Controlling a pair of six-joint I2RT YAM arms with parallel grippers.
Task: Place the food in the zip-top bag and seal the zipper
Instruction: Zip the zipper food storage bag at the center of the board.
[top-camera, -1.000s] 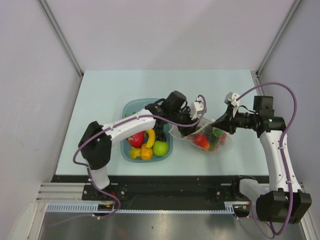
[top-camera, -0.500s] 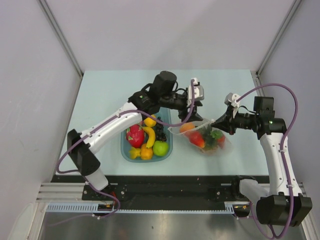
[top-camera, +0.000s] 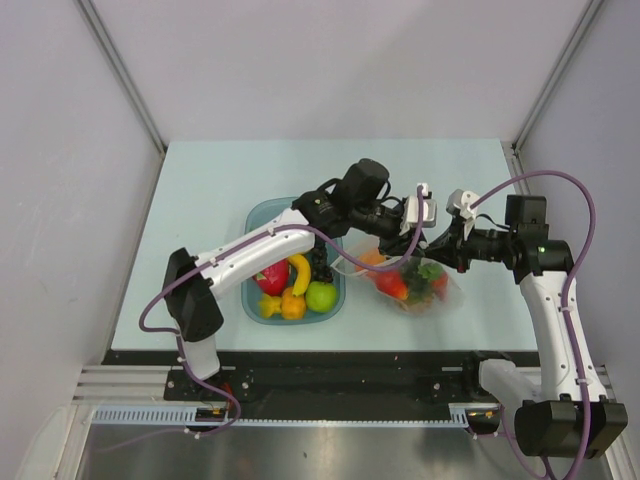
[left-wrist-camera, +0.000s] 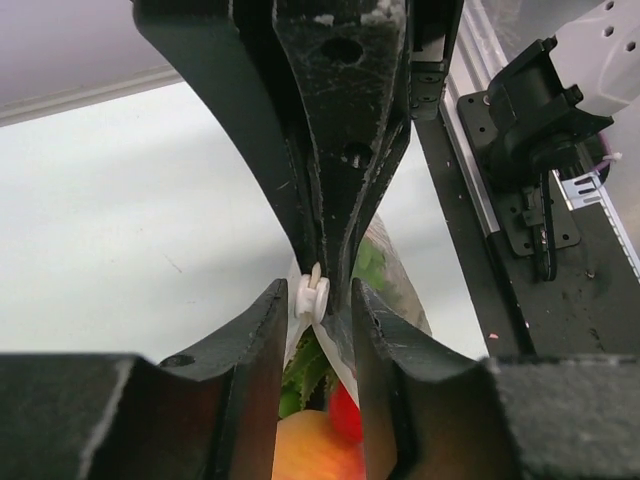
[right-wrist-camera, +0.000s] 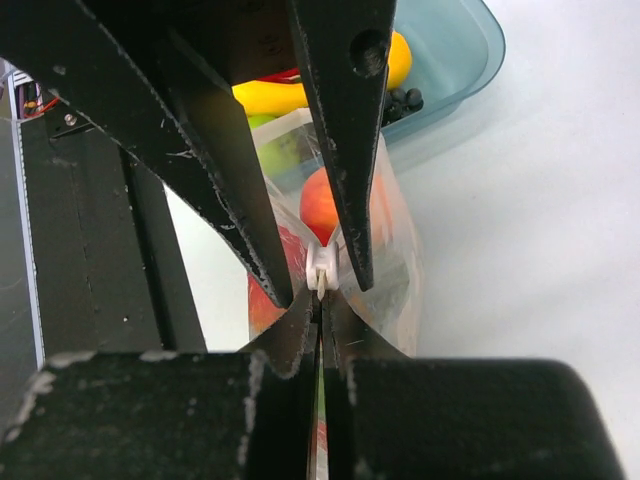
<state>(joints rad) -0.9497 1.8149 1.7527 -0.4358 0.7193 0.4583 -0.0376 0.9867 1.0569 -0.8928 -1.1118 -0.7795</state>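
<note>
The clear zip-top bag (top-camera: 447, 291) lies right of the tray with food in it: a red piece (top-camera: 393, 284), green leaves (top-camera: 431, 270) and an orange piece (top-camera: 372, 256). My right gripper (top-camera: 438, 241) is shut on the bag's mouth edge at its far right end; its jaws pinch the plastic flat in the right wrist view (right-wrist-camera: 322, 305). My left gripper (top-camera: 424, 213) is narrowly open, its fingers on either side of the zipper's small white slider (left-wrist-camera: 312, 296), just in front of the right fingertips. The slider also shows in the right wrist view (right-wrist-camera: 321, 272).
The translucent blue tray (top-camera: 262, 213) sits left of the bag and holds a banana (top-camera: 300, 274), a green apple (top-camera: 321, 296), a red fruit (top-camera: 271, 279) and orange pieces (top-camera: 291, 305). The table's black front rail (top-camera: 350, 365) runs near the bag.
My left gripper has swung away from the bag's left side, up and then right, and now straddles the slider beside the right gripper. The right gripper has kept its hold.
</note>
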